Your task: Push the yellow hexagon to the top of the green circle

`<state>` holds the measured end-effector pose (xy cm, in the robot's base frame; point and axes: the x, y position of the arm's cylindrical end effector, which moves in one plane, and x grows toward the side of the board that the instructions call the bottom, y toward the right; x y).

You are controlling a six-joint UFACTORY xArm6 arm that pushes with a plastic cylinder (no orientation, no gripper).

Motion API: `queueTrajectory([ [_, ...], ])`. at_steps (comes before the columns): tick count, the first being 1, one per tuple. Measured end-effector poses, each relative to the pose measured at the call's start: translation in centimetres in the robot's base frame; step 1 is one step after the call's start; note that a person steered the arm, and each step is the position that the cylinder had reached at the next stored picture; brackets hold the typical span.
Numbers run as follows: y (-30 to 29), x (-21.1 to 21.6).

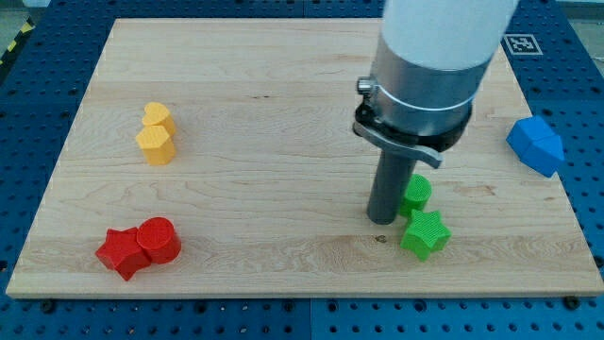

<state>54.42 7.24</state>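
Observation:
The yellow hexagon (156, 144) lies at the board's left, touching a yellow heart (158, 117) just above it. The green circle (416, 193) lies at the lower right, with a green star (425, 233) just below it. My tip (382, 220) rests on the board right beside the green circle's left edge and left of the green star. The tip is far to the right of the yellow hexagon. The rod and its grey mount hide part of the green circle.
A red star (120, 252) and a red cylinder (159, 240) touch each other at the lower left. A blue block (535, 144) sits at the board's right edge. The wooden board (283, 76) rests on a blue perforated table.

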Motion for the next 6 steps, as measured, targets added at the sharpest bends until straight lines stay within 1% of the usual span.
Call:
queueTrajectory([
  [1,-3.9,-0.4],
  [2,-9.3,-1.4],
  [3,-16.1,-1.9],
  [4,-22.8,-3.8],
  [5,-28.2,-7.4],
  [6,-29.1,-9.7],
])
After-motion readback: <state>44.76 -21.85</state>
